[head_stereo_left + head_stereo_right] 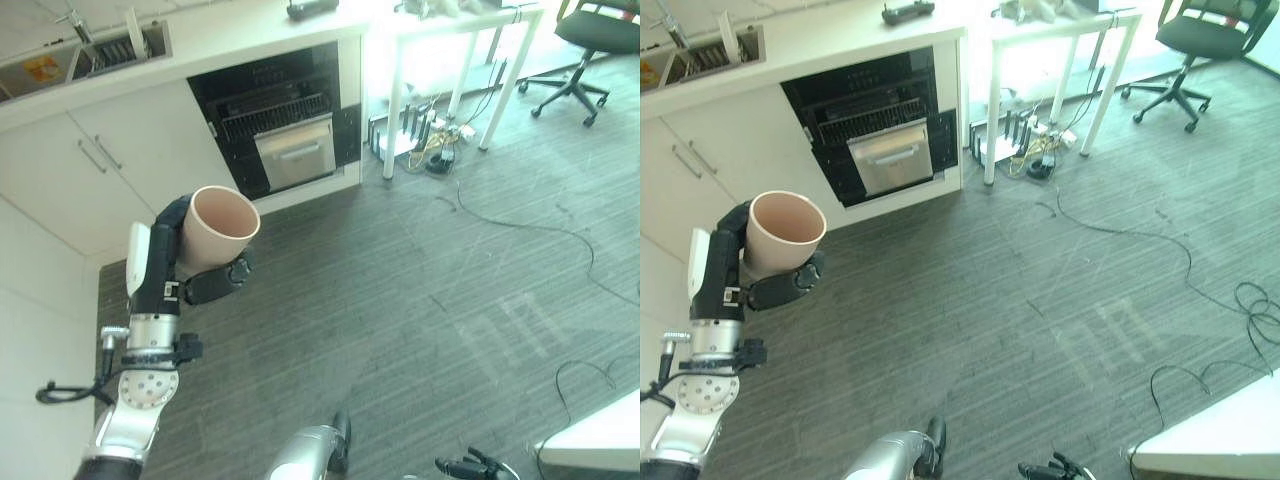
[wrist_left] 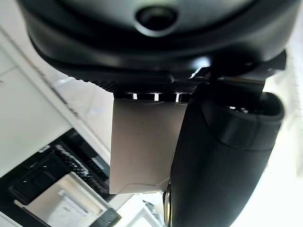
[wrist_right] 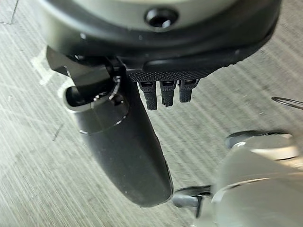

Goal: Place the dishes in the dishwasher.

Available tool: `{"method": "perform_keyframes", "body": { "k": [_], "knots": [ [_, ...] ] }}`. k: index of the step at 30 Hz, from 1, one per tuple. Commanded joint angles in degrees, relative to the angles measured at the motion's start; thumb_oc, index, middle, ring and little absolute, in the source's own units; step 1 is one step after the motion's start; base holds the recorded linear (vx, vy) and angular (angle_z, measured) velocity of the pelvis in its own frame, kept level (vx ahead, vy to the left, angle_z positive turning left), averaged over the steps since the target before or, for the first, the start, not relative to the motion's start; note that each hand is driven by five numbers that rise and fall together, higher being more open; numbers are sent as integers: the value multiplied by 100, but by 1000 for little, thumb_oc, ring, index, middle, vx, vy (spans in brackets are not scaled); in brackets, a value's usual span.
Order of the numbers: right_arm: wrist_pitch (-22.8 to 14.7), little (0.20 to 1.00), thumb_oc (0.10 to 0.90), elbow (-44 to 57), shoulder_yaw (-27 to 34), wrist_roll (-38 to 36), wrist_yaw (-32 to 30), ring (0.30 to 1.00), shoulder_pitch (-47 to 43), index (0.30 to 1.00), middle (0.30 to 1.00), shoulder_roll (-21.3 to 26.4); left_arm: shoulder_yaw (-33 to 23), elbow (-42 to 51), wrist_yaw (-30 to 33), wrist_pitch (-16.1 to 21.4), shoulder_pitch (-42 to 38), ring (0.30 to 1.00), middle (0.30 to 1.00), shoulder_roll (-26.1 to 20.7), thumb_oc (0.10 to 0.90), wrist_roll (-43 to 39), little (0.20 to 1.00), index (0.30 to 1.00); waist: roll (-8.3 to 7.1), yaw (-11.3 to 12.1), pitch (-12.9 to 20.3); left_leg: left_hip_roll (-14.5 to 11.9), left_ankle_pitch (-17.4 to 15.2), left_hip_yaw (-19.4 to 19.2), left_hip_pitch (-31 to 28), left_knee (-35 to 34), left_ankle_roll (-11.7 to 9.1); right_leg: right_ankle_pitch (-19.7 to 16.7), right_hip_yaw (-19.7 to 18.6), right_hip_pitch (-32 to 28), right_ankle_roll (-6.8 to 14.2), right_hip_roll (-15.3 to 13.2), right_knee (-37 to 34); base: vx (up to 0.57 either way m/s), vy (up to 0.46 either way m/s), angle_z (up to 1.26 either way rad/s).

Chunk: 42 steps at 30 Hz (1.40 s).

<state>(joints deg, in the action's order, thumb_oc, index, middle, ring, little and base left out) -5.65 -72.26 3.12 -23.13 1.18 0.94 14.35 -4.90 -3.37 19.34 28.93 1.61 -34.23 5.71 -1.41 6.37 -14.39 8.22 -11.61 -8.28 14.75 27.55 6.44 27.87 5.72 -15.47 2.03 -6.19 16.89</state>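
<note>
Left eye view puts the pale beige, smooth-walled cup [image 1: 222,228] at about nine o'clock, carried above the grey carpeted floor [image 1: 400,300] by the left hand [image 1: 190,270]. The dark fingers and thumb are curled round the cup's lower wall, so the rim stays free and the mouth tilts up toward the camera; this looks like a carrying grip, chosen to keep the rim clear for setting the cup down into a rack. The cup is empty as far as its inside shows. In the left wrist view the cup's wall [image 2: 142,142] lies against the palm with the thumb across it.

At about twelve o'clock from the cup, well apart from it, the built-in black dishwasher [image 1: 275,125] stands open in the white cabinet run [image 1: 120,150], a wire rack showing inside; I cannot tell whether anything lies in it. My judgement is that the cup is in transit and not yet loaded.

Farther at eleven o'clock, the steel sink [image 1: 110,50] in the countertop holds what look like dishes, one pale plate standing on edge.

Right hand [image 3: 123,142] hangs low over the floor, fingers spread, holding nothing.
</note>
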Motion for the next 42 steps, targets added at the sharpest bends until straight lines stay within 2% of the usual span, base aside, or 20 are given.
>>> {"method": "perform_keyframes", "body": {
  "k": [1,2,3,6,7,8,13,18,20,22,24,26,29,31,32,33,36,39,41,42],
  "knots": [
    [-302,900,800,327,-6,-19,-100,900,198,900,900,97,-470,880,277,512,-807,300,300,-286,400,242,300,300,356,-263,192,-136,-40,223,-380,-1036,32,-2512,486,780,727,427,2366,439,362,62],
    [-322,900,800,419,-52,-7,-136,900,219,900,900,46,-387,874,348,390,-877,300,300,-380,400,291,300,300,389,-333,161,-153,-162,242,-583,-1036,137,-2830,535,1337,823,349,3301,420,397,100],
    [-333,900,800,476,-93,-186,-105,900,213,900,900,48,-250,805,445,280,-1044,300,300,-521,400,261,300,300,500,-462,112,-278,-299,201,-861,-1036,205,-2415,747,1991,570,118,3534,302,171,64],
    [-372,900,800,571,-136,-91,-41,900,158,900,900,106,-144,707,562,236,-1311,300,300,-697,400,223,300,300,588,-639,-30,-413,-440,363,-1152,-1036,154,-1967,847,2405,395,132,2502,218,-44,12],
    [-335,900,800,561,-171,-193,-25,900,106,900,900,142,-141,707,593,144,-1427,300,300,-763,400,219,300,300,590,-655,-89,-495,-528,468,-1257,-1036,102,-2022,869,2411,372,67,1625,366,-351,57],
    [-311,900,800,459,-181,-199,24,900,-16,900,900,207,-91,738,753,-2,-1552,300,300,-843,400,279,300,300,537,-661,-118,-535,-720,600,-1412,-1036,40,-2254,758,2336,462,-8,44,387,-400,72],
    [-243,900,800,161,-45,-130,22,900,-99,900,900,241,-73,683,955,-6,-1488,300,300,-980,400,324,300,300,389,-676,-3,-417,-1073,931,-1701,-1036,3,-2313,23,2809,755,-362,30,355,-349,29],
    [-190,900,800,26,-129,84,19,900,-109,900,900,270,-293,858,1283,-129,-1182,300,300,-917,400,366,300,300,430,-609,182,-842,-1187,959,-2154,-1036,-326,-2029,310,2500,539,-206,30,433,-469,-16],
    [-223,900,800,31,-232,154,-3,900,-163,900,900,335,-364,994,1388,-224,-1094,300,300,-823,400,369,300,300,416,-552,177,-1005,-908,819,-2254,-1036,-443,-1882,394,2341,361,-133,30,327,-405,0],
    [-333,900,800,-2,-312,112,-43,900,-233,900,900,430,-469,1136,1355,-237,-1053,300,300,-713,400,291,300,300,298,-421,82,-1114,9,520,-2044,-673,-570,-1641,423,2040,126,-99,30,258,-432,-8],
    [-396,900,800,-30,-280,70,-71,900,-246,900,900,479,-510,1185,1218,-227,-1108,300,300,-672,400,221,300,300,257,-380,23,-1219,221,269,-1512,-47,-631,-1539,581,1863,-14,-69,30,117,-305,-6],
    [-410,900,800,-39,-207,17,-56,900,-249,900,900,542,-532,1178,1059,-219,-1214,300,300,-695,400,133,300,300,313,-343,-14,-820,-56,229,-1159,-104,-551,-1447,676,1752,-11,16,30,186,-200,43],
    [-319,900,800,-24,-121,-212,25,900,-218,900,900,521,-489,1167,1010,-197,-1247,300,300,-664,400,240,300,300,337,-293,12,-384,31,67,-1061,-999,-507,-1323,717,1669,6,134,30,239,-72,24],
    [-330,900,800,-6,-135,-286,-7,900,-201,900,900,462,-405,1150,1095,-127,-1224,300,300,-560,400,389,300,300,394,-290,-11,-266,9,-105,-837,-1036,-532,-1175,760,1475,5,207,30,215,7,6],
    [-330,900,800,-6,-135,-286,-7,900,-201,900,900,462,-405,1150,1095,-127,-1224,300,300,-560,400,389,300,300,394,-290,-11,-266,9,-105,-837,-1036,-532,-1175,760,1475,5,207,30,145,72,-26],
    [-384,900,800,20,-170,-415,-151,900,-225,900,900,356,-311,1117,1332,100,-1104,300,300,-382,400,719,300,300,461,-272,38,-371,-11,-508,-660,-1036,-429,-992,913,1348,-42,272,30,161,97,-20],
    [-387,900,800,149,-165,-484,-184,900,-260,900,900,209,-486,1215,1421,122,-829,300,300,-402,400,857,300,300,587,-159,94,-408,-174,-288,-655,-1036,-237,-959,986,891,18,570,89,214,82,-9],
    [-420,900,800,274,-218,-318,-197,900,-225,900,900,178,-458,1087,1475,60,-933,300,300,-589,400,754,300,300,674,-255,-42,-329,-323,50,-839,-1036,29,-1162,855,1738,174,334,1962,23,48,-8],
    [-406,900,800,344,-246,-459,-288,900,-224,900,900,196,-324,998,1500,24,-1181,300,300,-746,400,647,300,300,773,-380,-155,-432,-280,216,-951,-1036,38,-1153,887,2054,57,185,1761,-52,-124,51],
    [-414,900,800,333,-191,-486,-325,900,-244,900,900,216,-226,925,1607,-54,-1368,300,300,-881,400,641,300,300,840,-474,-200,-569,-366,307,-1110,-1036,30,-1481,748,2047,207,-112,1039,108,-285,101]
  ]
}}
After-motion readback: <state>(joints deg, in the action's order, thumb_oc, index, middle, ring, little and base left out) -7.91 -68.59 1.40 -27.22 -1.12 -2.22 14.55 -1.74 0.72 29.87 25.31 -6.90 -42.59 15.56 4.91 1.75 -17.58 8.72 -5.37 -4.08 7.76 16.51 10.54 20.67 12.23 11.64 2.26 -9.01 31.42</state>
